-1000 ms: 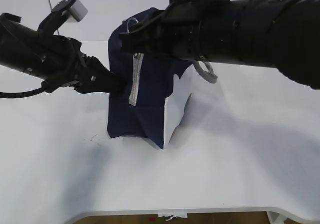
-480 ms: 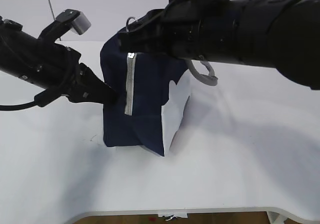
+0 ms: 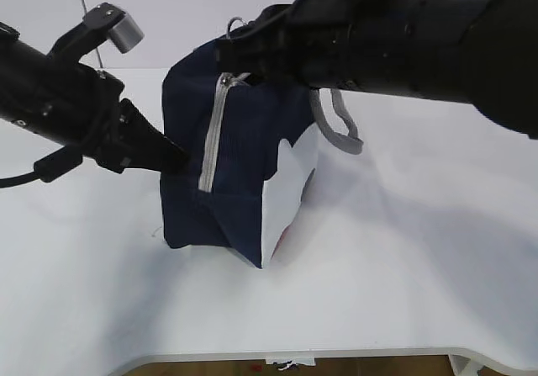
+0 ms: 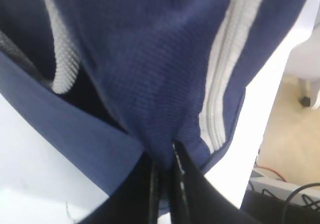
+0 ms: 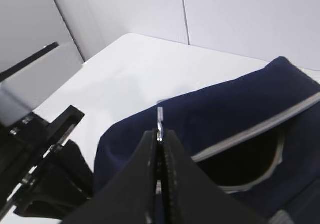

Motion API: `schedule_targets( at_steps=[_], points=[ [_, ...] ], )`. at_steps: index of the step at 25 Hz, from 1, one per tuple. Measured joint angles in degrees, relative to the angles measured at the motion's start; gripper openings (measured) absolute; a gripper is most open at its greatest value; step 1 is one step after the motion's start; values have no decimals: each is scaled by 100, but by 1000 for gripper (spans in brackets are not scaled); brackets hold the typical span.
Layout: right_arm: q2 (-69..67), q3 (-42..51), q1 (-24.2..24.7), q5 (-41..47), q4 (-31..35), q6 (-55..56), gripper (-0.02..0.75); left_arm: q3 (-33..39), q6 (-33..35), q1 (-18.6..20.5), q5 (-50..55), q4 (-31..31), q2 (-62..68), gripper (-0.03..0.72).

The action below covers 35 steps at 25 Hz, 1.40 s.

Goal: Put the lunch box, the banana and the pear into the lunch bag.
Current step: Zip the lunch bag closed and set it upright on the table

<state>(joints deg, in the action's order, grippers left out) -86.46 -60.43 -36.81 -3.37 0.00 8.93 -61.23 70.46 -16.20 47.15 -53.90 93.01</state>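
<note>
The navy lunch bag (image 3: pixel 244 166) stands mid-table with its white side panel facing front and its grey zipper (image 3: pixel 212 136) running down the near face. My left gripper (image 3: pixel 175 159) is shut on a fold of the bag's navy fabric (image 4: pixel 165 129) at its left side. My right gripper (image 3: pixel 231 39) is shut on the metal ring pull (image 5: pixel 160 118) at the bag's top; the mouth of the bag (image 5: pixel 245 159) gapes dark behind it. The lunch box, the banana and the pear are out of view.
A grey webbing handle (image 3: pixel 340 128) hangs off the bag's right side. The white table (image 3: pixel 403 267) ends at its front edge near the bottom of the exterior view. A white wall stands behind.
The bag has shifted left and turned a little. My left gripper has drawn back to the left with the fabric; my right gripper has held the ring pull at the top.
</note>
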Motion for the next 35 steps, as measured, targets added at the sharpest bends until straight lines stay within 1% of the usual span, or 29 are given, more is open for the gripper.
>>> schedule_targets(
  at_steps=[4, 13, 21, 28, 35],
  points=[
    [0, 0, 87, -24, 44, 0, -10, 0, 0, 0, 70, 130, -75, 0],
    [0, 0, 226, -10, 47, -30, -10, 0, 0, 0, 146, 217, -307, 0],
    [7, 0, 502, -10, 143, -83, -10, 0, 0, 0, 204, 277, -329, 0],
    [22, -12, 643, -35, 183, -106, -10, 0, 0, 0, 208, 371, -329, 0],
    [40, -440, 656, 108, 183, -207, -10, 0, -122, 0, 218, 563, -352, 0]
  ],
)
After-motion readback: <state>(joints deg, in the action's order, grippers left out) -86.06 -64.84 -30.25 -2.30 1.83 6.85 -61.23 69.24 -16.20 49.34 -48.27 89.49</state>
